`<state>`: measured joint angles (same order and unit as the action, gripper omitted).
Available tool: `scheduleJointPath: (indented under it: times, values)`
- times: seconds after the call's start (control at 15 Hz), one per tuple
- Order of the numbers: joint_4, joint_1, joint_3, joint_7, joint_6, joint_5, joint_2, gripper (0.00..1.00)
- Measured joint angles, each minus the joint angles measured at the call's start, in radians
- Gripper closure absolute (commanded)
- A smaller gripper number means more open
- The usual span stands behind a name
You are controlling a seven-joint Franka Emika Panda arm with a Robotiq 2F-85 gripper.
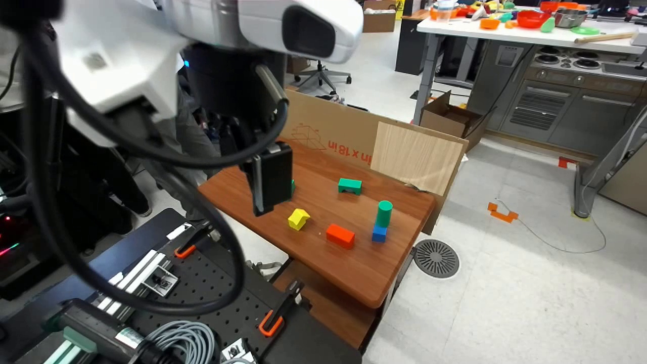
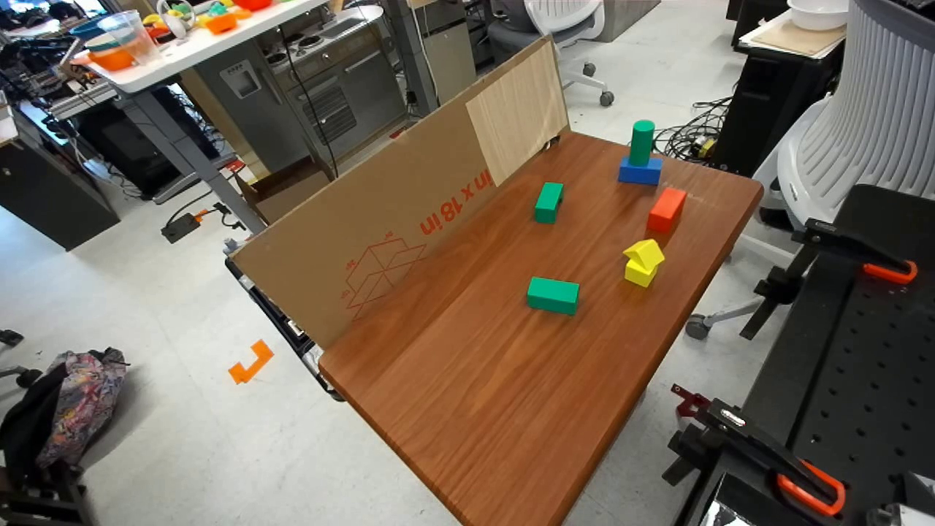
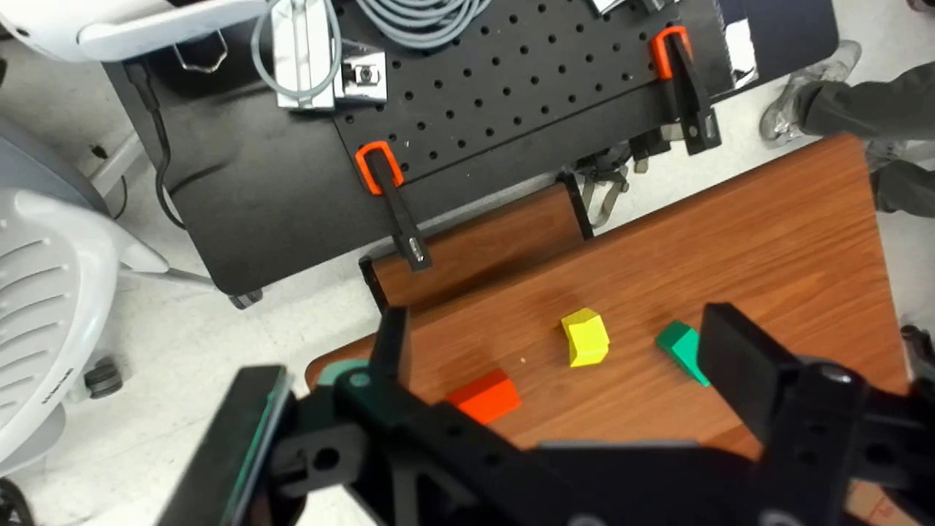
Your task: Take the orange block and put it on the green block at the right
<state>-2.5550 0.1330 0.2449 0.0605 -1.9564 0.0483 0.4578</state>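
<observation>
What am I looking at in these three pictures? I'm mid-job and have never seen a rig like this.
The white machine is a robot arm; its gripper, a two-fingered clamp, hangs open and holds nothing. Two pictures come from cameras standing outside the robot; the remaining picture comes from its wrist, looking down past the gripper. On the brown table lie an orange block, a green block and a notched green block. A yellow wedge sits on a yellow block, and a green cylinder stands on a blue block.

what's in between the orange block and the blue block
Only bare tabletop lies between the orange block and the blue block; both exterior views show the gap.
</observation>
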Motion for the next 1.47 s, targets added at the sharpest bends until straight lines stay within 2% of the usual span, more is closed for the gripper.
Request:
scheduleJointPath:
  times: [0.4,0.73,1.2,1.47]
  values:
    - [0.006,-0.002,-0.035,0.027,-0.261,-0.028,-0.238,0.0]
    - [0.046,-0.004,-0.064,0.067,-0.437,-0.105,-0.429,0.0]
    - [0.16,-0.005,-0.09,0.121,-0.525,-0.194,-0.636,0.0]
    - [0.215,-0.008,-0.115,0.136,-0.556,-0.203,-0.723,0.0]
